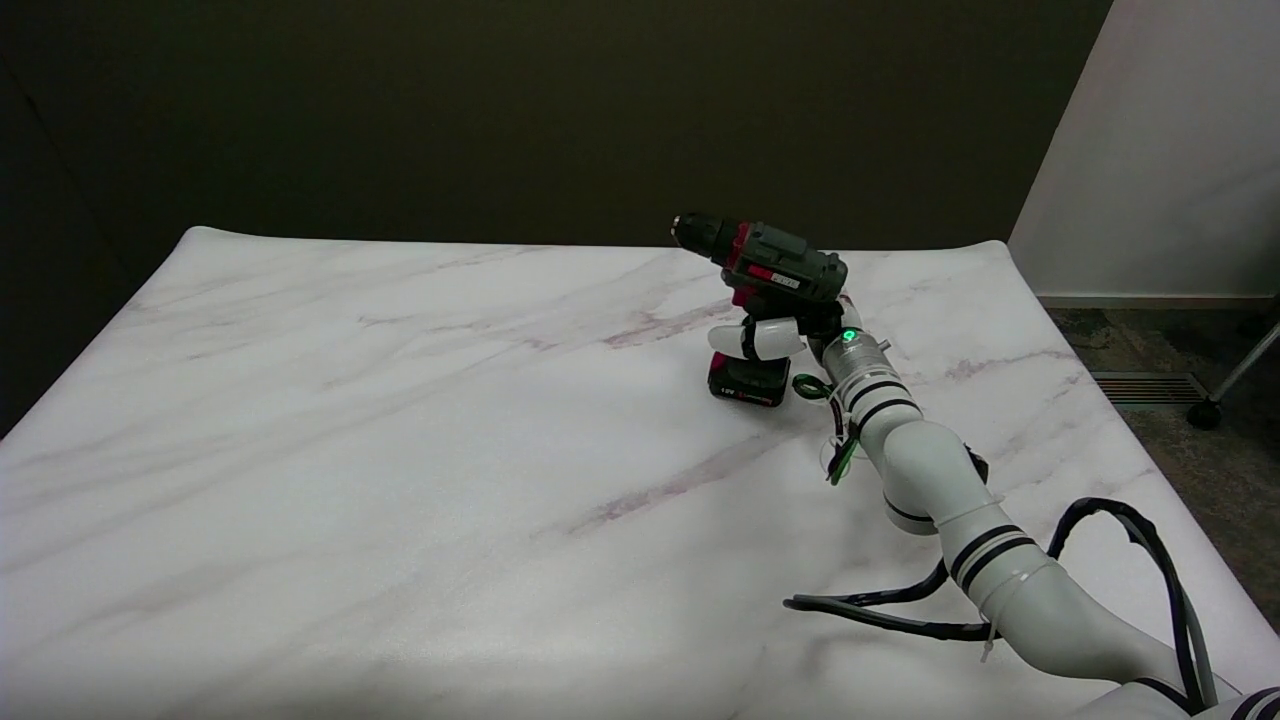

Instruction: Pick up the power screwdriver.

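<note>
The power screwdriver [770, 268] is dark green and black with red trim, upright near the table's far right, its chuck pointing left. Its black-and-red battery base [748, 380] is at the table top; I cannot tell whether it touches the surface. My right hand [772, 338] wraps around the tool's handle from the right, white fingers curled across its front. The right arm [930, 470] reaches in from the lower right, a green light lit on its wrist. Most of the handle is hidden by the fingers.
The white marble-patterned table [400, 450] spreads to the left and front of the tool. Black cables [1130, 520] loop beside the arm at the lower right. Beyond the table's right edge are a white wall panel [1160, 150] and a chair caster [1205, 413] on the floor.
</note>
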### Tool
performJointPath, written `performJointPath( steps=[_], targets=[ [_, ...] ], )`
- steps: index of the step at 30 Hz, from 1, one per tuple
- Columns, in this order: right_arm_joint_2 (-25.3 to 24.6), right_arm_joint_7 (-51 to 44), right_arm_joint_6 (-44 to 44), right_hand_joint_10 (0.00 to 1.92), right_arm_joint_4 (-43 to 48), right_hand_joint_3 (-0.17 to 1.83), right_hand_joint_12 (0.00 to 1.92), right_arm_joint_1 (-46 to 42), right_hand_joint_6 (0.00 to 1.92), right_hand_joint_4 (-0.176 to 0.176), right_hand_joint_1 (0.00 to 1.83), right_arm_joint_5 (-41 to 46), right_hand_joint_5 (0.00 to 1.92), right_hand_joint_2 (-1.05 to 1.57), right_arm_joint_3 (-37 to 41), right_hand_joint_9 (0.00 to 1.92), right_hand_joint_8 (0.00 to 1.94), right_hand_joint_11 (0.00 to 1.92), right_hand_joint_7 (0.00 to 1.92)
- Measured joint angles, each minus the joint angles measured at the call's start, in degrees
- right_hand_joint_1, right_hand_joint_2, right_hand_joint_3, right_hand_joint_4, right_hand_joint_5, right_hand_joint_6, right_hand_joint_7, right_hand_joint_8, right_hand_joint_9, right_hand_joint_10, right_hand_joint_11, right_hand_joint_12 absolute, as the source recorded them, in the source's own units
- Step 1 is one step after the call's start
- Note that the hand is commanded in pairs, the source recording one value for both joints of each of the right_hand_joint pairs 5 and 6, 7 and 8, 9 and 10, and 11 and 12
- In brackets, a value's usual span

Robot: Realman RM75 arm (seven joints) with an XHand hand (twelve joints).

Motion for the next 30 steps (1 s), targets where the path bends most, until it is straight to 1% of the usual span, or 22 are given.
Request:
performJointPath(
  steps=[2, 3, 4, 9, 14, 20, 22, 23, 26, 27, 30],
  targets=[
    [0.0, 0.0, 0.0, 1.13, 0.0, 0.62, 0.91, 0.0, 0.90, 0.169, 1.58, 0.0, 0.90, 0.37, 0.0, 1.13, 1.92, 0.91, 1.92],
    [0.0, 0.0, 0.1, 1.15, 0.0, 0.62, 0.93, 0.0, 0.91, 0.176, 1.58, 0.0, 0.91, 0.40, 0.0, 1.15, 1.92, 0.93, 1.92],
    [0.0, 0.0, 0.1, 1.16, 0.0, 0.62, 0.94, 0.0, 0.91, 0.176, 1.53, 0.0, 0.91, 0.42, 0.0, 1.16, 1.92, 0.94, 1.92],
    [0.0, 0.0, 0.2, 1.20, 0.1, 0.61, 0.99, 0.0, 0.89, 0.176, 1.54, 0.0, 0.89, 0.50, 0.0, 1.20, 1.92, 0.99, 1.92],
    [0.0, 0.0, 0.4, 1.22, 0.2, 0.60, 0.99, 0.0, 0.86, 0.176, 1.54, 0.1, 0.86, 0.48, 0.2, 1.22, 1.81, 0.99, 1.81],
    [0.0, 0.0, 0.4, 1.26, 0.2, 0.56, 1.04, 0.0, 0.82, 0.176, 1.55, 0.1, 0.82, 0.57, 0.3, 1.26, 1.81, 1.04, 1.81],
    [0.0, 0.0, 0.4, 1.28, 0.2, 0.53, 1.05, 0.0, 0.83, 0.176, 1.55, 0.0, 0.83, 0.60, 0.3, 1.28, 1.76, 1.05, 1.76],
    [0.0, 0.0, 0.4, 1.29, 0.2, 0.51, 1.05, 0.0, 0.82, 0.176, 1.56, 0.0, 0.82, 0.58, 0.3, 1.29, 1.69, 1.05, 1.69],
    [0.0, 0.0, 0.4, 1.29, 0.3, 0.50, 1.04, 0.0, 0.82, 0.176, 1.57, 0.0, 0.82, 0.53, 0.4, 1.29, 1.56, 1.04, 1.56],
    [0.0, 0.0, 0.4, 1.29, 0.3, 0.49, 1.04, 0.0, 0.82, 0.176, 1.57, 0.0, 0.82, 0.52, 0.4, 1.29, 1.53, 1.04, 1.53],
    [0.0, 0.0, 0.5, 1.30, 0.3, 0.47, 1.03, 0.0, 0.82, 0.176, 1.57, 0.0, 0.82, 0.51, 0.4, 1.30, 1.55, 1.03, 1.55]
  ],
)
